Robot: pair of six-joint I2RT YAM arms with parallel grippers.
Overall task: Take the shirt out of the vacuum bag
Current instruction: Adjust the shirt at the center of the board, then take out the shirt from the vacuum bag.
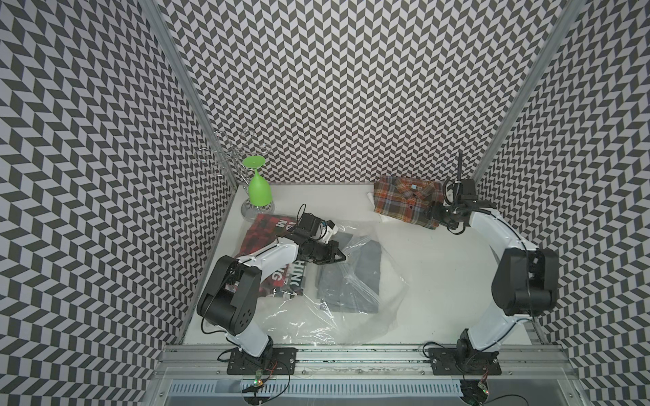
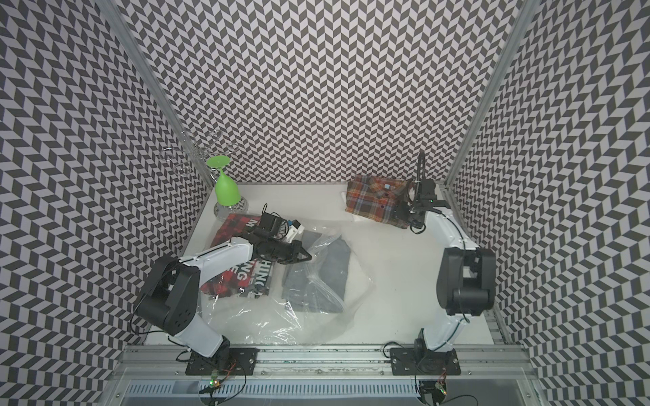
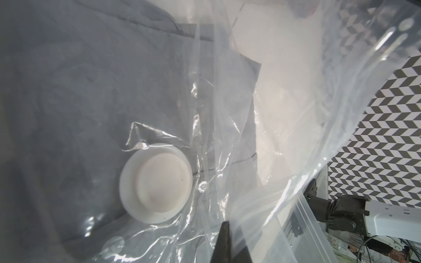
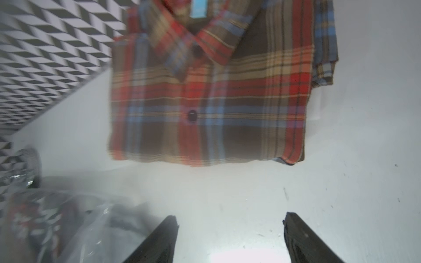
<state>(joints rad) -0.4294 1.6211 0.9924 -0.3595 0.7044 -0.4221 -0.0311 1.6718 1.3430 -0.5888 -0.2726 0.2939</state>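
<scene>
one plaid shirt (image 1: 404, 202), orange, brown and blue, lies folded flat at the far right corner of the white counter (image 1: 439, 281), fully outside the vacuum bag (image 1: 351, 316). the right fingers (image 4: 164, 239) sit just beside its near edge. in the right wrist view they are spread wide over bare counter, with nothing between them and a clear gap to the shirt's hem.

the vacuum bag lies crumpled across the left and middle of the counter, well apart from the shirt. both top views show its clear film rising in a tent toward the left fingers (image 3: 224, 239). these are pressed together and seem to pinch the bag's upper layer. the left wrist view shows only one dark tip, with creased film running away from it.

inside the bag a grey garment (image 1: 355, 277) lies folded, and the round white valve (image 3: 157, 182) rests on the film above it. a red-and-black checked garment with white letters (image 1: 263, 228) lies at the bag's left side. i cannot tell whether it is inside the film or only next to it.

at the far left corner a green glass (image 1: 259, 191) hangs upside down on a wire rack (image 1: 225, 154).
</scene>
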